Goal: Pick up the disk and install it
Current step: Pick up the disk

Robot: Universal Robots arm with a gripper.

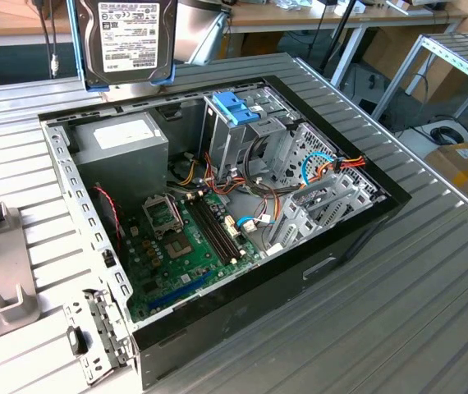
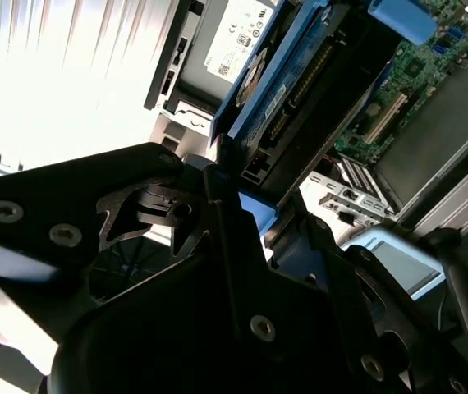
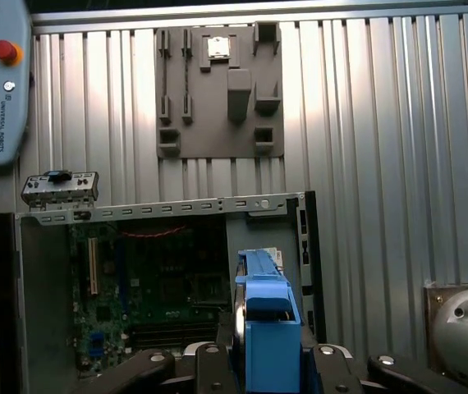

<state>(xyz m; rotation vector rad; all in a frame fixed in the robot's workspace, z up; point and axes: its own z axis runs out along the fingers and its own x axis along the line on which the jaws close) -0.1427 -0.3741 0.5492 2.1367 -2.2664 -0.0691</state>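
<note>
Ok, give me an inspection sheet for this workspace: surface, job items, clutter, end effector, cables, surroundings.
Surface: ribbed grey metal table carrying an open black computer case.
Job's things: dark-metal hard drive in light-blue plastic carrier, held aloft, not yet in the case.
Clutter: grey moulded fixture plate beside the case.
Grippers: black end effector shut on the hard drive.
Cables: red, yellow, orange wires inside the case.
Surroundings: wooden benches, cardboard box.

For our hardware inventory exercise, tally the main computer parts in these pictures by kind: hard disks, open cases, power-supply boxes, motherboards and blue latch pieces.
Hard disk: 1
Open computer case: 1
Power-supply box: 1
Motherboard: 1
Blue latch piece: 1
Total: 5
</note>
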